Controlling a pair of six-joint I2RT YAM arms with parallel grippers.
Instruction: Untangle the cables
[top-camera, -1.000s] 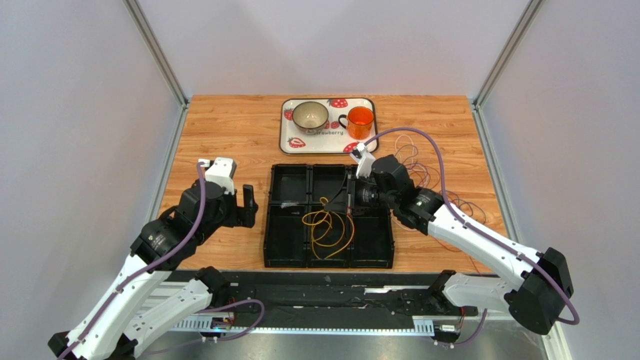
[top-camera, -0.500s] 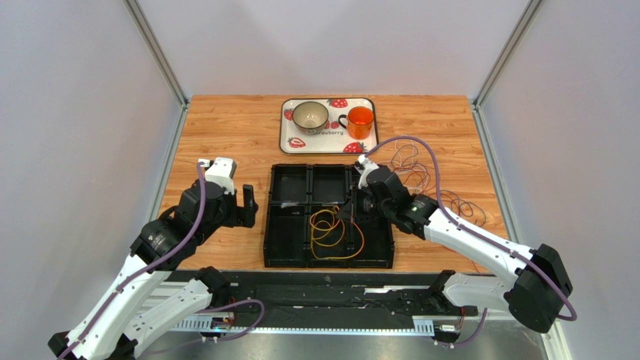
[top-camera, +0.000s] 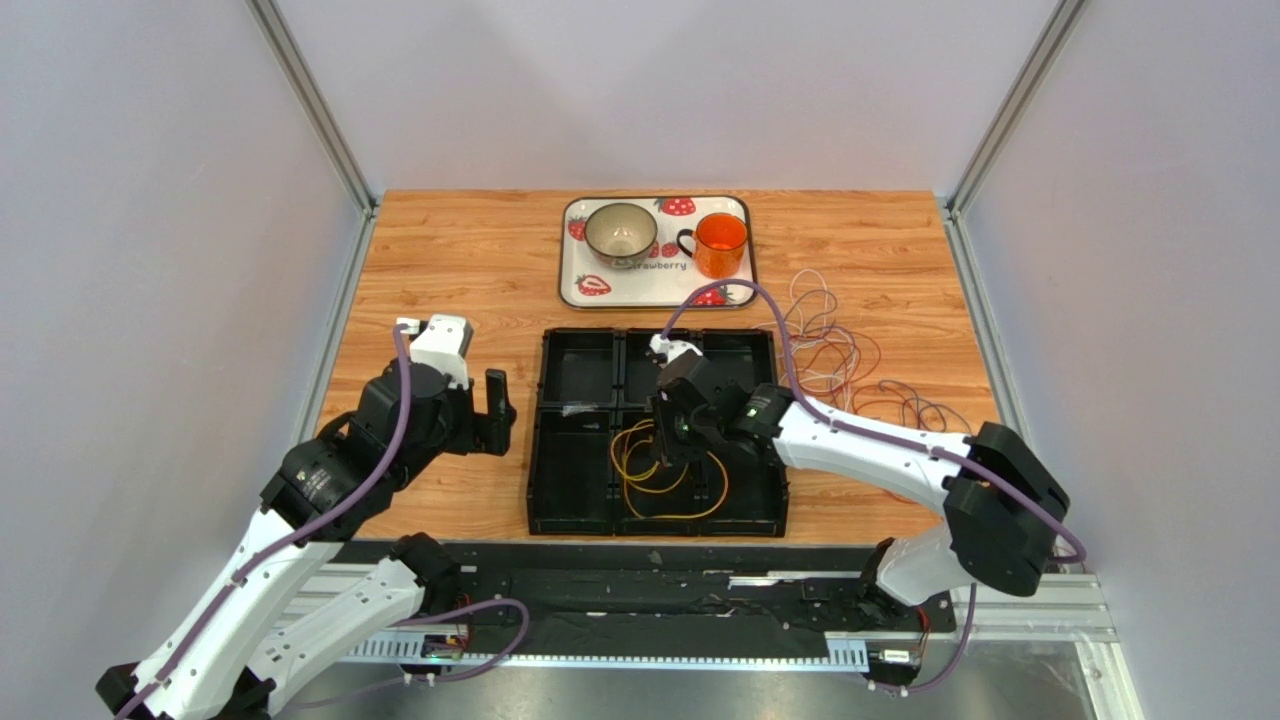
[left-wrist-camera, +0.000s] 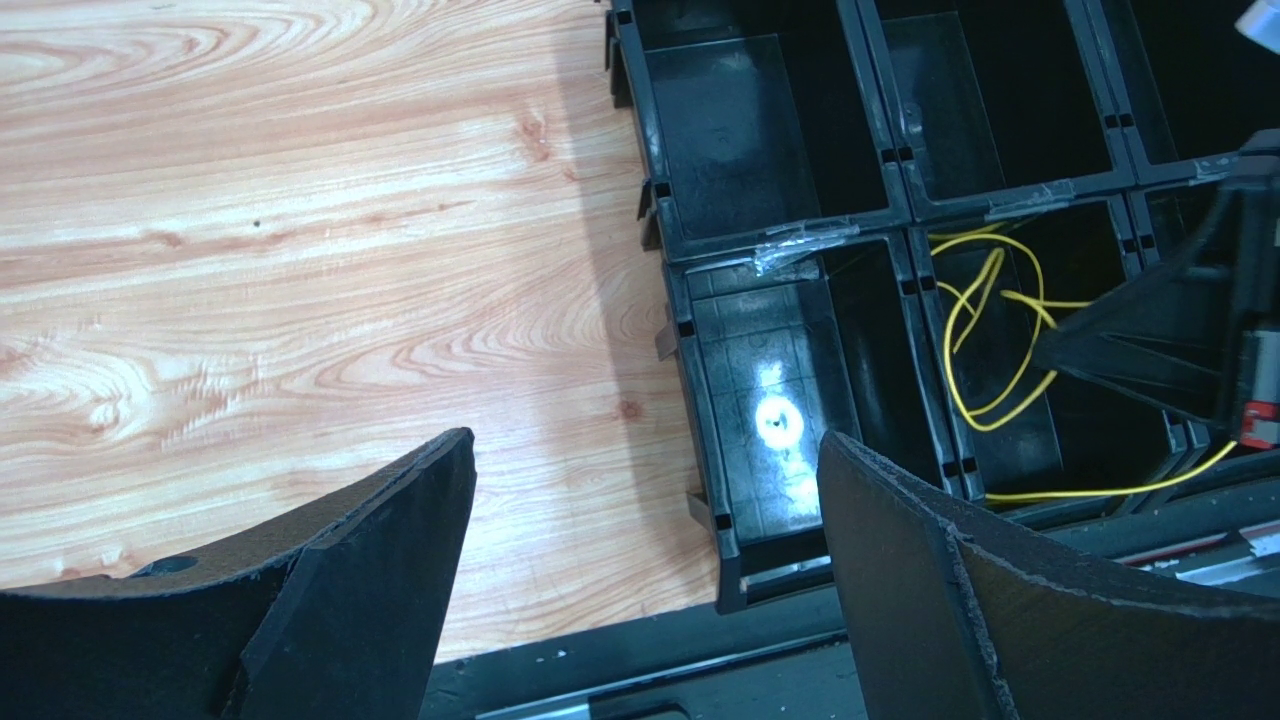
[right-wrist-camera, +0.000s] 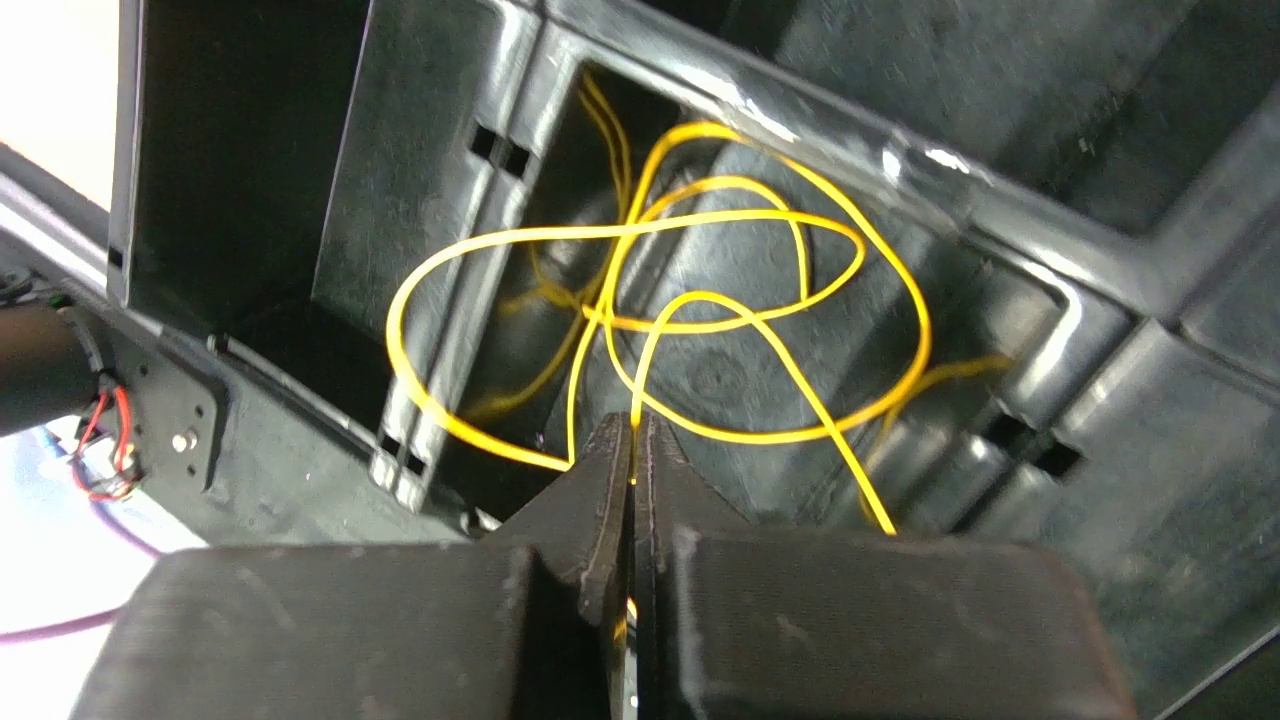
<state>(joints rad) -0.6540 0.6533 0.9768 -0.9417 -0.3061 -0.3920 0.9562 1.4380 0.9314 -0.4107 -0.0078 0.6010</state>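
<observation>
Right claw (right-wrist-camera: 631, 447) pinching yellow cable (right-wrist-camera: 751, 219) in black divided bin (top-camera: 576, 468), left claw (left-wrist-camera: 646, 450) spread, other cables (top-camera: 842, 360) outside

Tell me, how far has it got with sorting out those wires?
Done: one yellow cable lies apart in the black tray. In hand: the right gripper is shut on that cable. Left: the other cables lie looped together on the table; the left gripper hangs open, holding nothing.

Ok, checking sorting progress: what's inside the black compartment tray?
In the black compartment tray, a yellow cable is looped in the near middle compartment and crosses a divider. The right gripper has its jaws shut on it. The gripper hides the tray floor beneath it.
</observation>
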